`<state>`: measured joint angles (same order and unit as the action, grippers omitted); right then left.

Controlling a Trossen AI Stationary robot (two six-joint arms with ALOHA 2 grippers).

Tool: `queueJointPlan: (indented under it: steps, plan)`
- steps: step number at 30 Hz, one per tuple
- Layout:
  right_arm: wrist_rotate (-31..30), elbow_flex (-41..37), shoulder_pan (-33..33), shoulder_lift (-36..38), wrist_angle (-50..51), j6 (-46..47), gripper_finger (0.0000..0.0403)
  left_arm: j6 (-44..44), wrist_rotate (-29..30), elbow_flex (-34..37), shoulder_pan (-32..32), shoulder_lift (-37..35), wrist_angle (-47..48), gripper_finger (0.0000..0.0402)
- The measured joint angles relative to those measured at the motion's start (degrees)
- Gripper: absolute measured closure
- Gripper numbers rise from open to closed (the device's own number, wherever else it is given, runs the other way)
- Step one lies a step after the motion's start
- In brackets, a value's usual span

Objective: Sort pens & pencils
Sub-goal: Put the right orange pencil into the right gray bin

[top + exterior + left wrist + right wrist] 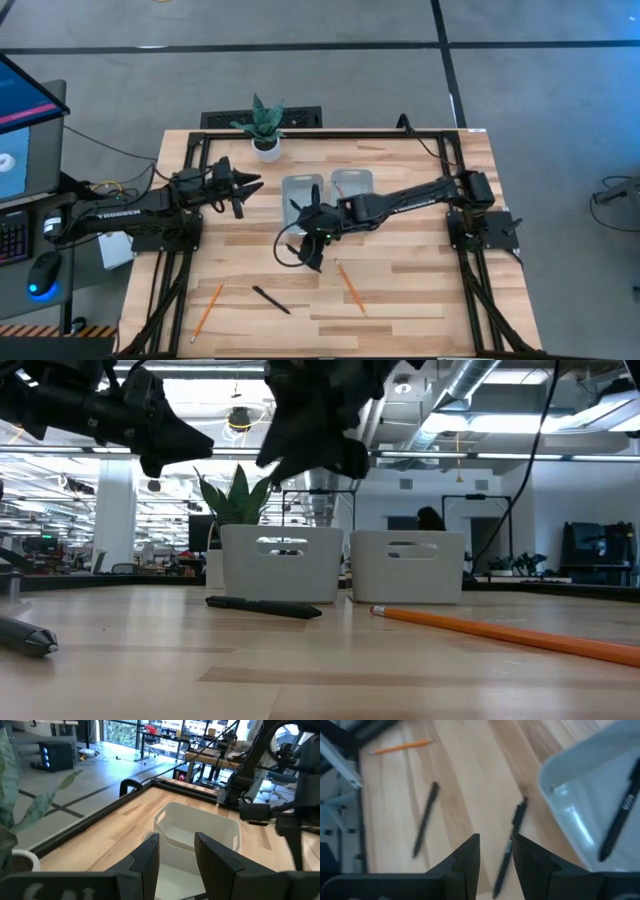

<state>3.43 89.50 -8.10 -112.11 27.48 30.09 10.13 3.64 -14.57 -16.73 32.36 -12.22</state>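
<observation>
The task is looking partly done. One black pen (619,822) is already lying inside the left white bin (301,192), and the neighbouring white bin (352,185) is showing an orange pencil inside as far as I can tell. The right end effector (311,243) is hovering above the wooden surface (400,280) just in front of that left bin, its fingers a little apart and holding nothing; a second pen (511,845) is lying on the surface directly under it (probably the next one to pick). A third pen (270,299) and two orange pencils (207,311) (350,287) are still waiting near the front edge. The left end effector (240,186) is waiting beside the potted plant (262,124), partly open and empty.
</observation>
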Motion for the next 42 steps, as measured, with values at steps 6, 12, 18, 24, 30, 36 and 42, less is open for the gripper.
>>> queueJointPlan:
  steps: [6,12,18,24,30,36,42]
  plan:
    - [0.3,0.1,0.0,0.1,1.1,0.0,0.0269,1.6,-0.3,0.0,0.0,0.0,2.5,0.0287]
    - [2.6,0.1,-2.0,0.2,12.9,3.0,0.0269,6.7,-0.7,0.0,0.0,0.0,2.6,0.0287]
    - [-0.4,0.0,-6.7,0.6,22.2,9.9,0.0269,8.0,-9.5,0.0,0.1,0.0,2.6,0.0287]
    - [1.3,0.0,-8.3,0.6,22.2,17.2,0.0269,10.6,-12.2,0.0,0.1,-0.1,2.5,0.0287]
    - [2.9,0.0,-7.9,0.6,21.5,24.4,0.0269,9.1,-12.0,0.0,0.1,-0.1,2.3,0.0287]
    - [1.2,0.0,-8.2,0.2,22.1,27.8,0.0266,4.6,-12.0,0.0,0.1,-0.1,2.4,0.0287]
    - [-0.7,-3.2,-9.5,0.2,21.5,25.8,0.0251,4.5,-14.5,0.0,0.1,-0.1,2.8,0.0287]
